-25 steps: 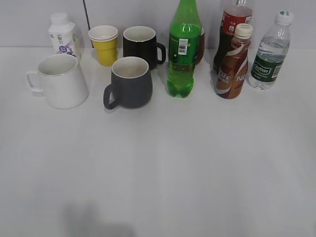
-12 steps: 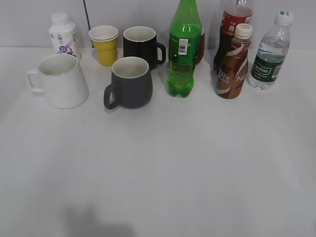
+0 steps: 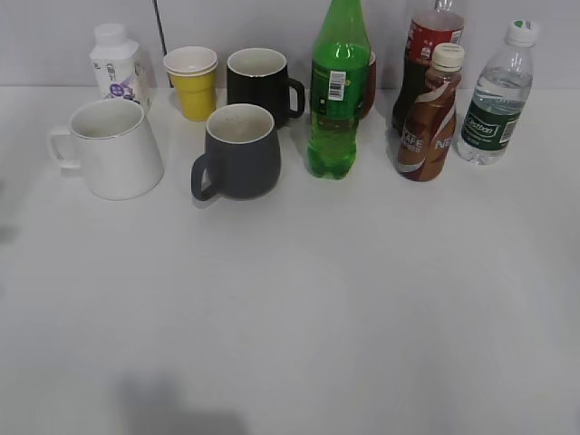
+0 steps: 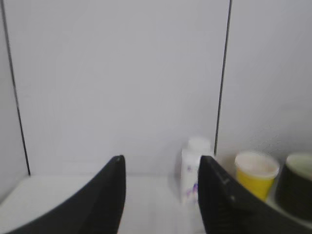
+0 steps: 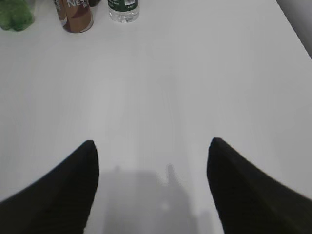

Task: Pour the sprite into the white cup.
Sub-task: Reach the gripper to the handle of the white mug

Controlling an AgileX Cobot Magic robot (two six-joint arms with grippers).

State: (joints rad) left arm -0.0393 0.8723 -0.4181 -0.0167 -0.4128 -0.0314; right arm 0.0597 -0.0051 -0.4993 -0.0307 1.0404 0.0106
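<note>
The sprite point(image 3: 336, 100), a tall green bottle with a barcode patch, stands upright at the back middle of the table; its base shows at the top left of the right wrist view point(image 5: 14, 14). The white cup point(image 3: 113, 149), a large tapered mug with its handle to the left, stands at the left. Neither gripper shows in the exterior view. My left gripper point(image 4: 161, 163) is open and empty, facing the back wall. My right gripper point(image 5: 153, 146) is open and empty above bare table, well short of the bottles.
A dark grey mug point(image 3: 237, 152), a black mug point(image 3: 260, 83), a yellow paper cup point(image 3: 193, 82) and a small white bottle point(image 3: 116, 65) stand near the white cup. A brown coffee bottle point(image 3: 430, 116), a red-labelled bottle point(image 3: 426, 45) and a clear water bottle point(image 3: 494, 100) stand right of the sprite.
A faint shadow has appeared at the left edge of the table. Nothing on the table has moved.
</note>
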